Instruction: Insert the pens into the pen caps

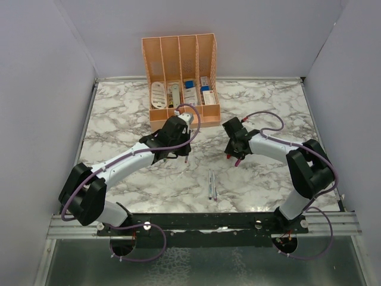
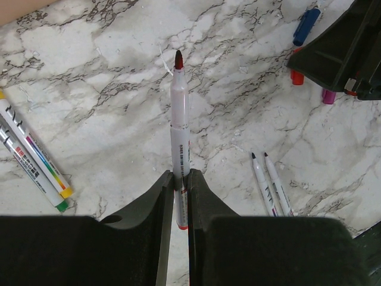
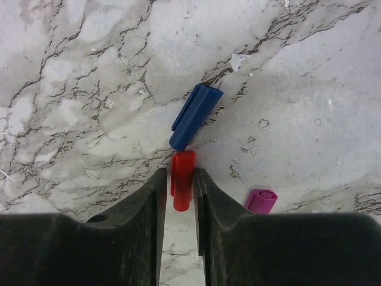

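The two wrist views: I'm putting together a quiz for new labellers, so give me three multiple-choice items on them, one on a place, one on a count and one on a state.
1. Where does the red cap lie?
A) between the fingers of the right gripper
B) stacked on another cap
C) pushed onto a pen tip

2. How many loose caps show in the right wrist view?
A) one
B) three
C) five

3. How is the left gripper?
A) open and empty
B) shut on the red-tipped pen
C) shut on two pens

Key:
1 A: the red cap lies on the marble table with a finger on either side.
2 B: the red cap, the blue cap and the purple cap.
3 B: the jaws clamp the pen's lower barrel, with its tip pointing away.
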Controlling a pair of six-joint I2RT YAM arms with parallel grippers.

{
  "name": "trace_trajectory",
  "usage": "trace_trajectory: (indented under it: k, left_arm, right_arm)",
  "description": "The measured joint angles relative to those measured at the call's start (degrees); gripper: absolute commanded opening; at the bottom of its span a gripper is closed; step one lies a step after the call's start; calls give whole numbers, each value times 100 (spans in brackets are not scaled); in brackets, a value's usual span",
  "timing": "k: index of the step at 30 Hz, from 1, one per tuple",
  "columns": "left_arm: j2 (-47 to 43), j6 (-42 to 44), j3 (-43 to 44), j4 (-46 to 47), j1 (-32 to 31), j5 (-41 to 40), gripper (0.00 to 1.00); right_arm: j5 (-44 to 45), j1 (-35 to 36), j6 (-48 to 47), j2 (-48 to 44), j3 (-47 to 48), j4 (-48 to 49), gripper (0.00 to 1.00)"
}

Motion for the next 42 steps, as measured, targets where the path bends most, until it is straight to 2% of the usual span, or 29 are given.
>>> trace_trajectory:
  k: [15,23,27,36,42]
  left_arm:
    - [9,9,0,2,74,-2,0]
    - [46,9,0,7,101,-2,0]
    - [59,-7,0,13,107,4,0]
    - [59,-101,-44,136,133,46,0]
    - [52,-229,-280,378,136,162,0]
  right_arm:
    - [0,37,-527,146,136,-136,23]
    - [-2,44,-750,275,234,-258,2]
    - [-17,46,-826,254,227,-238,1]
    - [-184,83,-1121,-229,-131,-197,1]
    - [-492,87,-1471,-1182,-199,-170,1]
